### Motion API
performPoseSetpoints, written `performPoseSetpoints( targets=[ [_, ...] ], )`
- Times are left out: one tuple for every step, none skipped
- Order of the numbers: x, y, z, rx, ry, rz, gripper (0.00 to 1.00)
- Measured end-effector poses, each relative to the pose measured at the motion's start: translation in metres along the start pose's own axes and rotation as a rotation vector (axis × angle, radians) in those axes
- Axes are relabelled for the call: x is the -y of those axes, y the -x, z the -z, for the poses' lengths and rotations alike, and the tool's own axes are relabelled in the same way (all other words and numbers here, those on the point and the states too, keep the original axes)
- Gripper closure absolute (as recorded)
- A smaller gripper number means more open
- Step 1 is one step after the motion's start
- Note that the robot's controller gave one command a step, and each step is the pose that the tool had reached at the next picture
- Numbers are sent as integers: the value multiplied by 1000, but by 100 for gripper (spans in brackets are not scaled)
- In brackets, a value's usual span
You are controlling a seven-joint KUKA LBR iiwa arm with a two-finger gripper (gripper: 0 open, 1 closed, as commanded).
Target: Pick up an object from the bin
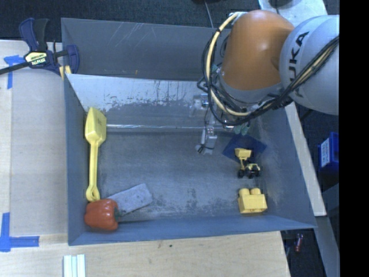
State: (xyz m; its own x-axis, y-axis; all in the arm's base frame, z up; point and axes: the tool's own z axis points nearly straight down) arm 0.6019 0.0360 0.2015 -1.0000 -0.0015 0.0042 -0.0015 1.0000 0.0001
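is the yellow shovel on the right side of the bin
No, the yellow shovel lies along the left wall of the bin, its handle end by the red thing.

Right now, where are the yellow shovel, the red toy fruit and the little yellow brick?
yellow shovel [93, 157]: camera view, midway along its handle.
red toy fruit [101, 215]: camera view, middle of its rounded body.
yellow brick [252, 202]: camera view, on its top face.

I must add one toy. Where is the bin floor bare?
Bare: the bin's middle, between the yellow toy shovel and the end effector. Crowded: right side, with yellow toy vehicle and yellow brick; lower-left corner, with red toy fruit and grey block.
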Motion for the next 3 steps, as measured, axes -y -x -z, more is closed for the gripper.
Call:
performPoseSetpoints(
  targets=[
    [0, 2, 4, 8, 0, -1, 0],
    [-71, -77, -113, 10, 0, 206, 0],
    [-180, -57, -50, 28, -2, 496, 0]
  ],
)
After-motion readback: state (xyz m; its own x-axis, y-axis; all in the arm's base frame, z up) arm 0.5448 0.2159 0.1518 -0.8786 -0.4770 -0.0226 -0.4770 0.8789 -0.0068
